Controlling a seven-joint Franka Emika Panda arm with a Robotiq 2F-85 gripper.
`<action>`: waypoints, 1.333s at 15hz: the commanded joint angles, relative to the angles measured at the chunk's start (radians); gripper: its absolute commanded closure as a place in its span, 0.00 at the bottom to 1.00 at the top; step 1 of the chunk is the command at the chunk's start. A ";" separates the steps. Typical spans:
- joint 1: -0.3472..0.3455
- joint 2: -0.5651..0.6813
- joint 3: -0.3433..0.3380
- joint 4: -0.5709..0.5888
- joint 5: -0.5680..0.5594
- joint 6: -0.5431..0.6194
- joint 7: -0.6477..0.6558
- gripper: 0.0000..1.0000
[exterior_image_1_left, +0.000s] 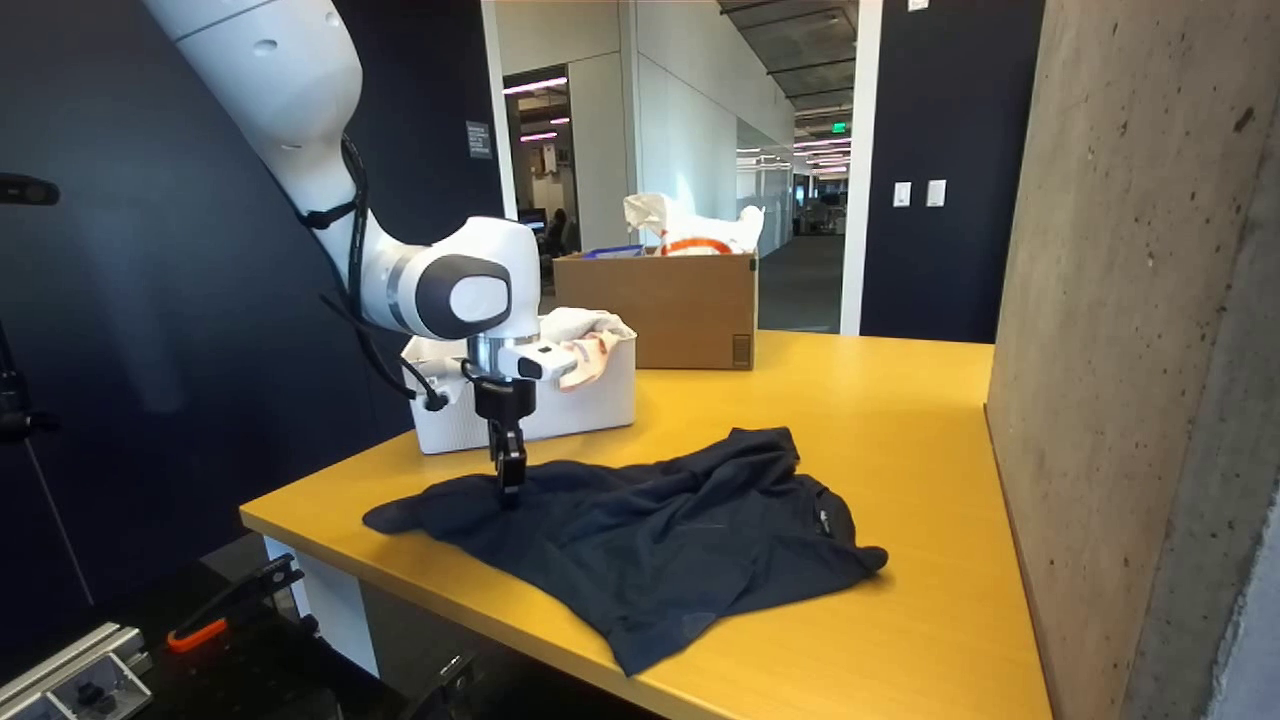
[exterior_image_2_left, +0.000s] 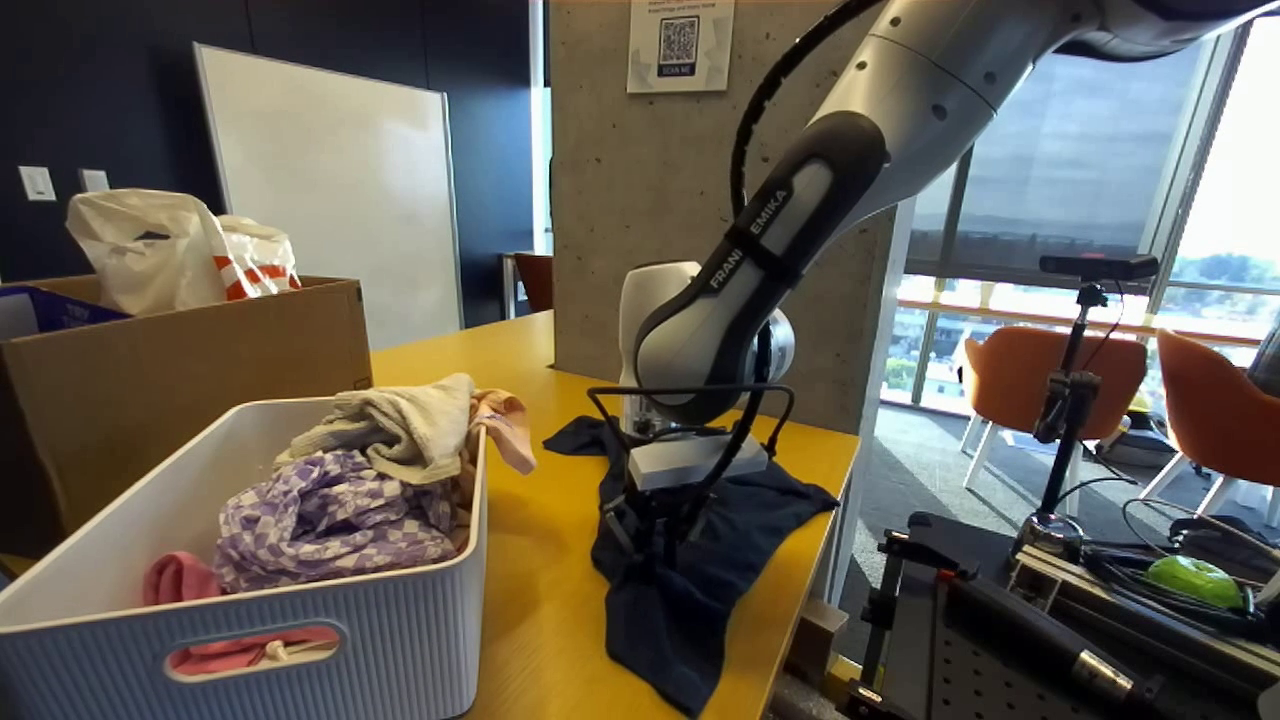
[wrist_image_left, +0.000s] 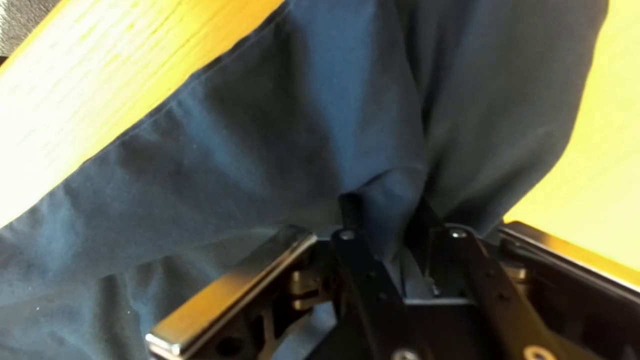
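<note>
Presently: gripper (wrist_image_left: 387, 204), narrowed, is pinching a fold of dark cloth (exterior_image_1_left: 680, 540) on desk (exterior_image_1_left: 860, 410); creases are partly hiding its fingertips (wrist_image_left: 351, 214); wrist view is cropping the cloth.

The arm (exterior_image_2_left: 840, 170) reads "EMIKA", the poster (exterior_image_2_left: 680, 45) "SCAN ME".

Near the gripper (wrist_image_left: 387, 212), a ribbed storage bin (exterior_image_2_left: 410, 640) is standing, a purple-checked cloth (exterior_image_2_left: 330, 525) lying inside and a peach cloth (exterior_image_2_left: 510, 430) hanging over its rim. Farther from the gripper, a cardboard box (exterior_image_1_left: 670, 310) is holding a plastic bag (exterior_image_2_left: 145, 265). A yellow table (exterior_image_1_left: 880, 420) is extending beneath the gripper, a concrete pillar (exterior_image_1_left: 1130, 300) is rising well apart, and orange chairs (exterior_image_2_left: 1025, 385) are standing farther off.
</note>
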 joint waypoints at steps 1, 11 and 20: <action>-0.009 -0.062 0.033 -0.032 0.015 -0.016 -0.043 0.99; -0.109 -0.418 0.075 -0.240 0.120 -0.045 -0.211 0.99; -0.314 -0.365 -0.037 0.002 0.131 -0.212 -0.360 0.99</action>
